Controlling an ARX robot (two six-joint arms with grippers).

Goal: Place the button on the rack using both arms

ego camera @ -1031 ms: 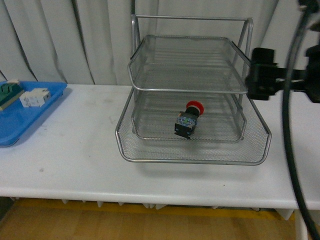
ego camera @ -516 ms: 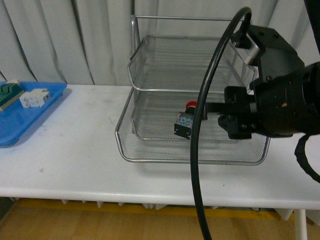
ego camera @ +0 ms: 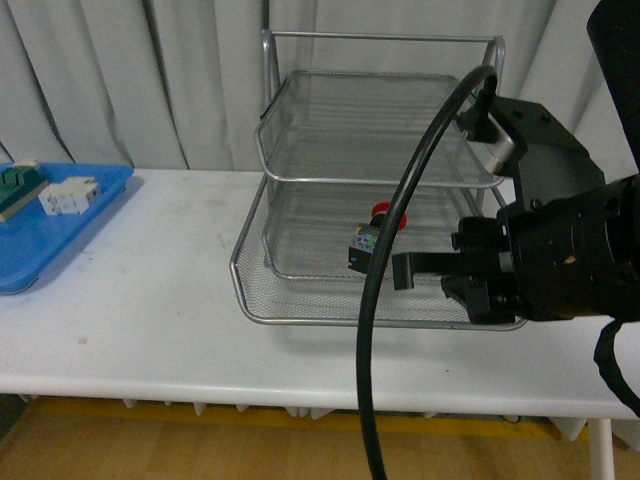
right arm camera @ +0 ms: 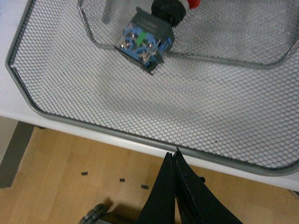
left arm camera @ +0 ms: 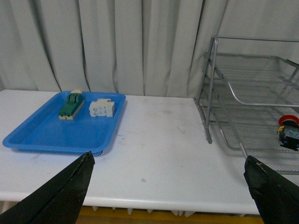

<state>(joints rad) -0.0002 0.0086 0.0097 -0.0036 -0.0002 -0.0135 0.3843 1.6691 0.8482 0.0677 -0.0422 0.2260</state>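
1. Pale curtains are hanging behind a white counter [ego camera: 150, 290], which is carrying the rack [ego camera: 385, 300] towards its right and a blue tray [ego camera: 50, 235] at its far left.
2. Inside the rack, the button [ego camera: 372, 243] is lying on its side on the bottom tier's mesh, clear of both hands.
3. Its long axis is running front to back and slightly slantwise: the red cap is pointing towards the curtains, the dark terminal end towards the robot.
4. On the right, the right hand [ego camera: 405, 270] is hovering just in front of the button and a little to its right, with its two fingers [right arm camera: 170, 196] pressed together and holding nothing.
5. From the right wrist view, the button [right arm camera: 149, 35] is sitting beyond the fingertips across bare mesh, near but not touching.
6. Further off, the left hand [left arm camera: 168, 186] is standing wide apart over the counter's front edge, with the button [left arm camera: 288, 132] well away to its right.
7. Judging by this, the right hand is by far the nearer, and the button already appears placed on the rack.
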